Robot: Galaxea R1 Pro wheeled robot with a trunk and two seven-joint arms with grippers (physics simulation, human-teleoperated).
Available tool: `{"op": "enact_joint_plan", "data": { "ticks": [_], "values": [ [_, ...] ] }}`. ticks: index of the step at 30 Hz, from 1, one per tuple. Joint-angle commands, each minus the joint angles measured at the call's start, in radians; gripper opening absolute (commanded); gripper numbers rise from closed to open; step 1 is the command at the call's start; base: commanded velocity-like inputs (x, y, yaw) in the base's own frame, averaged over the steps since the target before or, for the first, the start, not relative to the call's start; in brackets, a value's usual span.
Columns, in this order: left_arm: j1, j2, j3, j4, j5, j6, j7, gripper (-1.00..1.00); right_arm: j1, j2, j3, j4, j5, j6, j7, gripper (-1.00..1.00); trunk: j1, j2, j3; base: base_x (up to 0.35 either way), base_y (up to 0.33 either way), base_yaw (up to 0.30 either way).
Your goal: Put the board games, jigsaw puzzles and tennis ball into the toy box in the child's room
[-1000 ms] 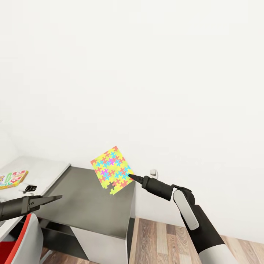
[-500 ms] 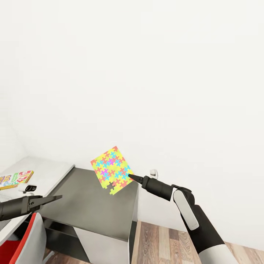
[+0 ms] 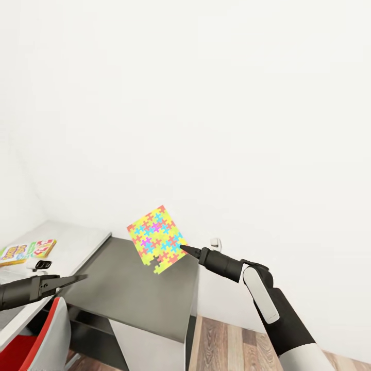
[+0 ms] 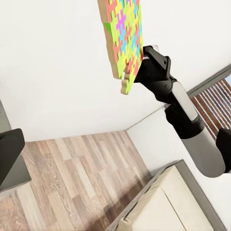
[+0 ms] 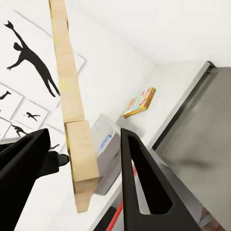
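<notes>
Jigsaw puzzle (image 3: 157, 239), held aloft.
We saw the right gripper (image 3: 184, 250) clamped on its edge above the table (image 3: 129, 288); the left gripper (image 3: 77, 279) was open, empty.

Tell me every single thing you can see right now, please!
jigsaw puzzle: one, yellow, blue, pink and green, held up above the table's dark section
board game: one, green, red and yellow, flat on the light grey top
toy box: one, light grey, on the table
table: one, light grey top with lower dark grey section
chair: one, red and white, beside the table
right gripper: black fingers shut on the puzzle's edge
left gripper: black, holding nothing
</notes>
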Motion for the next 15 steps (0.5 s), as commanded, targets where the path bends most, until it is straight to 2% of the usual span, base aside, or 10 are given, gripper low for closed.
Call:
{"op": "enact_joint_plan", "data": {
  "ticks": [1, 15],
  "values": [
    [-0.001, 0.000, 0.000, 0.000, 0.000, 0.011, -0.004, 1.00, -0.001, 0.000, -0.001, -0.001, -0.003, 0.006, 0.000, -1.00, 0.001, -0.002, -0.001, 0.000, 0.000, 0.135],
    [-0.001, 0.000, -0.001, 0.000, 0.000, 0.011, -0.004, 1.00, -0.001, 0.001, 0.000, -0.001, -0.003, 0.005, 0.000, -1.00, 0.001, -0.002, 0.019, 0.000, 0.000, 0.178]
  ]
}}
